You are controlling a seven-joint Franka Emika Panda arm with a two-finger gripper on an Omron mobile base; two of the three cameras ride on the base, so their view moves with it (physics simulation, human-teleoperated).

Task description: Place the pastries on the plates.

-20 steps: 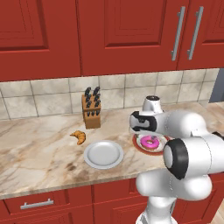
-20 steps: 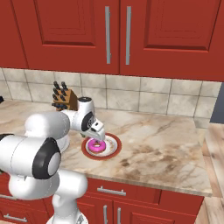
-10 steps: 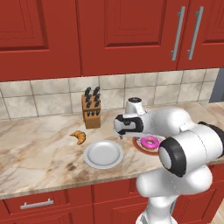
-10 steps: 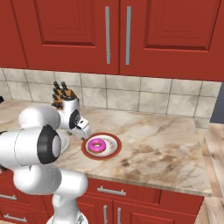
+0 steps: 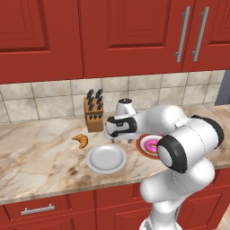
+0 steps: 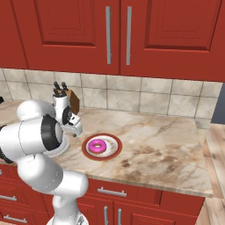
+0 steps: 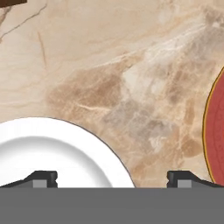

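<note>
A beige and brown veined marble counter (image 5: 40, 157) is running along a wall of pale square tiles (image 5: 45, 101), with red panelled wall cabinets (image 5: 130, 36) hanging above it, their long steel bar handles (image 5: 182, 33) catching the light, and red drawers (image 5: 40, 211) sitting below the counter edge. Taking the wooden knife block (image 5: 93, 114) against the tiles as the landmark, the golden croissant (image 5: 81, 140) is lying on the bare marble just in front of it and a little to its left, touching no plate. The plain light grey plate (image 5: 107, 158) is sitting further forward of the block, nearer the counter edge, with nothing on it. The red-rimmed plate (image 6: 102, 147) is resting to the right of the block, well along the counter, and the pink-frosted donut (image 6: 96, 146) is lying in its middle. The gripper (image 5: 121, 138) is hovering in front of the block, over the marble between the two plates, its jaws standing wide apart and gripping nothing; in the hand view the two dark fingertips (image 7: 43, 178) are showing far from each other, one above the grey plate's rim, the other beside the red rim. No writing or labels are readable anywhere.
</note>
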